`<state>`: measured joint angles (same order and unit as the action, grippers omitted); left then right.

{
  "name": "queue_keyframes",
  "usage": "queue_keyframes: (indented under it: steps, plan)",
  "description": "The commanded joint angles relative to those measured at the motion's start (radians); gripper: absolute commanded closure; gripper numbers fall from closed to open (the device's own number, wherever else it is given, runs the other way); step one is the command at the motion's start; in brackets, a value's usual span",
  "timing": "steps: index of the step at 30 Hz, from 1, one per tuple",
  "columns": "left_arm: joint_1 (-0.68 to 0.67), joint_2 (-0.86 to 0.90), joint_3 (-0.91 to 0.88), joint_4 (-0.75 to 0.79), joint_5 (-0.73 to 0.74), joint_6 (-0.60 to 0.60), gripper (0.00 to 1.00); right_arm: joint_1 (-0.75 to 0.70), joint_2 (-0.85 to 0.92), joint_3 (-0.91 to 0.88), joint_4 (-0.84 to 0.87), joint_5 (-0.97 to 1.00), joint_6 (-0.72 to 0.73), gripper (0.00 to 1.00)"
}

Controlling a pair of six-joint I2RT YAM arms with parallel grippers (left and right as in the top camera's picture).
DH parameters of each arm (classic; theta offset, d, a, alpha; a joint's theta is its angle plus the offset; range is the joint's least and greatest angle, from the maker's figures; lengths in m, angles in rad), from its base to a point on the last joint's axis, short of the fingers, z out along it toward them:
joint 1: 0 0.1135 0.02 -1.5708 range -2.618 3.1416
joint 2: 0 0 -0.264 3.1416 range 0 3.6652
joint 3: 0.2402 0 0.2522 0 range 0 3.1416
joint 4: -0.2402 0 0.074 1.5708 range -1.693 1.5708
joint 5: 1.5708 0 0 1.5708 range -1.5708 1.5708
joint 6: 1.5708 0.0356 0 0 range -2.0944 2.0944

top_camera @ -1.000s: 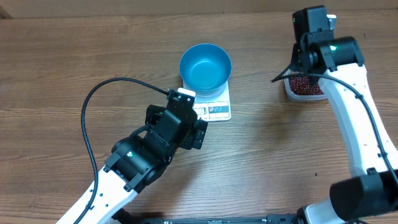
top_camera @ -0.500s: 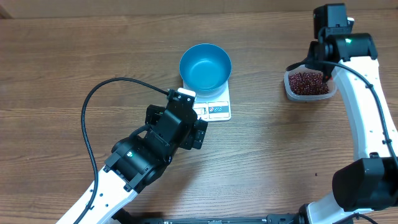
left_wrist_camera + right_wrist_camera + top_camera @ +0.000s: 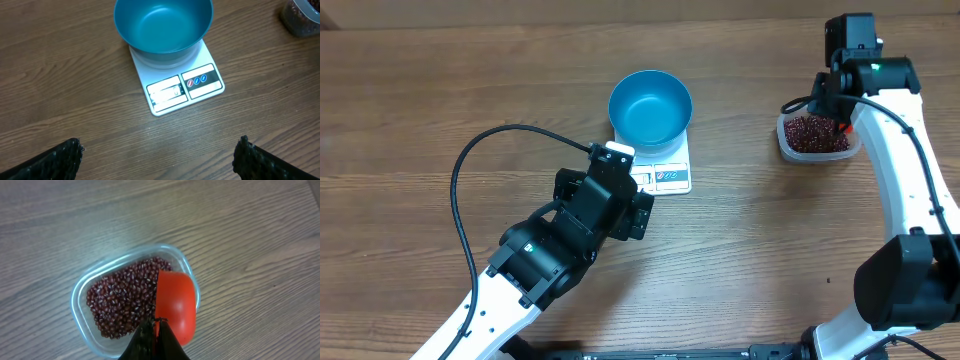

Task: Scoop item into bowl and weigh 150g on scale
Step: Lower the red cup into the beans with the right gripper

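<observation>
Beans (image 3: 120,302) sit in the clear tub (image 3: 80,297). The right gripper (image 3: 155,330) is over them, squeezing a red scoop (image 3: 176,305). The bowl (image 3: 650,105) on the scale (image 3: 665,178) is empty, so scooping comes next. The left gripper (image 3: 157,160) gapes wide.

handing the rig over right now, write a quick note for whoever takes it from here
Left gripper: open, empty, hanging short of the scale.
Right gripper: shut on the red scoop, which is over the beans in the clear tub.
Done: blue bowl sits on the scale, empty.
Left: carry beans to the bowl, scoop by scoop, until the scale reads the target weight.
</observation>
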<state>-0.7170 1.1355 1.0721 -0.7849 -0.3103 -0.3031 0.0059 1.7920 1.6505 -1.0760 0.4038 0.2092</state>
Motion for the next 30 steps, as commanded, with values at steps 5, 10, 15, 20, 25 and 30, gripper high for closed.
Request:
queue_keyframes:
  steps: [5, 10, 15, 20, 25, 30]
  plan:
    - [0.011, 0.009, -0.005, 0.002, -0.004, 0.008, 0.01, -0.004, 0.004, -0.029, 0.018, -0.005, 0.006, 0.96]
    - [0.011, 0.009, -0.005, 0.003, -0.004, 0.008, 0.01, -0.004, 0.005, -0.029, 0.017, -0.006, 0.006, 0.96]
    - [0.011, 0.009, -0.005, 0.003, -0.004, 0.008, 0.01, -0.004, 0.005, -0.062, 0.034, -0.006, 0.006, 0.96]
    - [0.011, 0.009, -0.005, 0.003, -0.004, 0.008, 0.01, -0.008, 0.005, -0.113, 0.077, -0.005, 0.005, 0.96]
    - [0.011, 0.009, -0.005, 0.002, -0.004, 0.008, 0.00, -0.023, 0.005, -0.143, 0.103, -0.006, 0.005, 0.96]
    - [0.011, 0.009, -0.005, 0.003, -0.004, 0.008, 0.01, -0.036, 0.005, -0.181, 0.145, -0.033, 0.005, 0.96]
